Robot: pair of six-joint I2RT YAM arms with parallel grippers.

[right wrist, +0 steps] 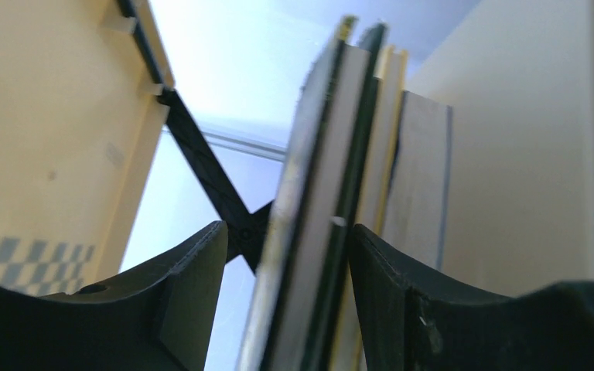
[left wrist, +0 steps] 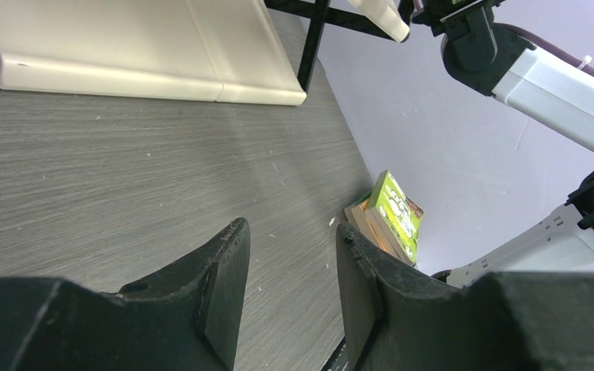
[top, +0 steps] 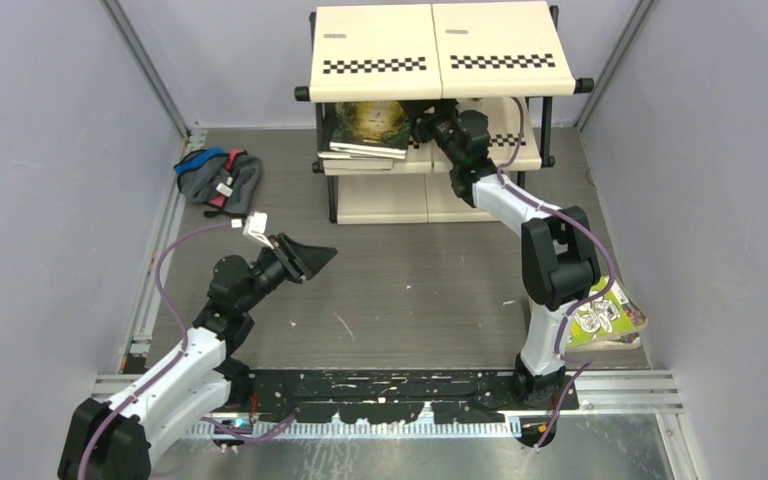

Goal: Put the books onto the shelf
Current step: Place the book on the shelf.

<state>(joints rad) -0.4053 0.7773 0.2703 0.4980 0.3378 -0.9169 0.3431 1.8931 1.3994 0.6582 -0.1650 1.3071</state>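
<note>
The right gripper [top: 423, 124] is gaping around stacked paperback books [top: 365, 125] inside the cream checkered shelf [top: 440, 45]; the left gripper [top: 320, 257] is hanging open, empty.

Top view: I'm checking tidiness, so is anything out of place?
A grey-blue cloth bundle lies crumpled at far left. A lime green book, topping a small stack, sits at right, off the shelf.
</note>
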